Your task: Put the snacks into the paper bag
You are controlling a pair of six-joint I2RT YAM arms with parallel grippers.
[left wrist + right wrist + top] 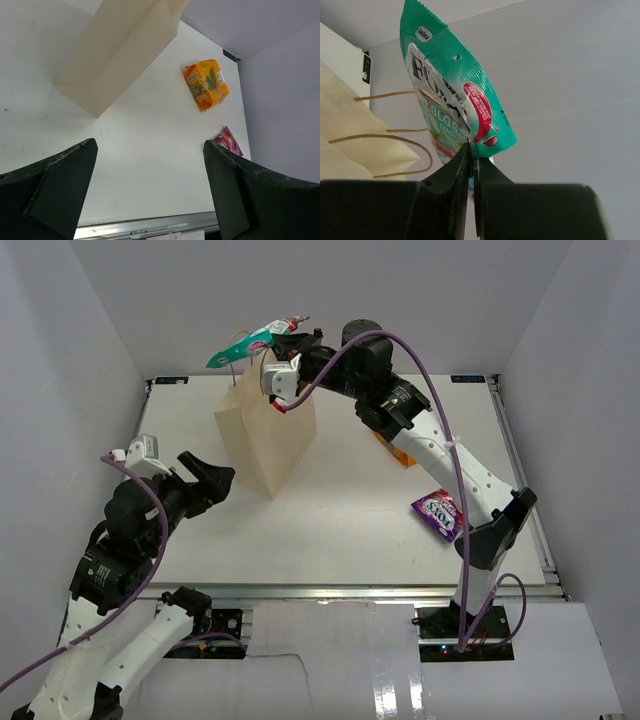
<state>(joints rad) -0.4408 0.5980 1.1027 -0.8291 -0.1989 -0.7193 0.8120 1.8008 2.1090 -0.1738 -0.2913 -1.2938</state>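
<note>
In the top view the right gripper [293, 335] is at the upper middle of the frame, jaws pinched shut on the bottom edge of the teal candy bag [245, 345], which sticks out toward the upper left, above the open mouth of the paper bag [265, 435]. The right wrist view shows the same grip up close: the right gripper [471, 150] is clamped on the packet's lower seam, the teal candy bag [452, 100] rising toward the top of the frame, with the paper bag [350, 125] and its loop handles at the left (the packet is not touching them). The left gripper [218, 478], at the left of the top view just beside the paper bag, is spread wide and holds nothing. Its wrist view looks between the fingers [60, 190] at the table [150, 165], where the orange pack [206, 84] lies at upper right and the purple candy bag [229, 141] at the right edge
</note>
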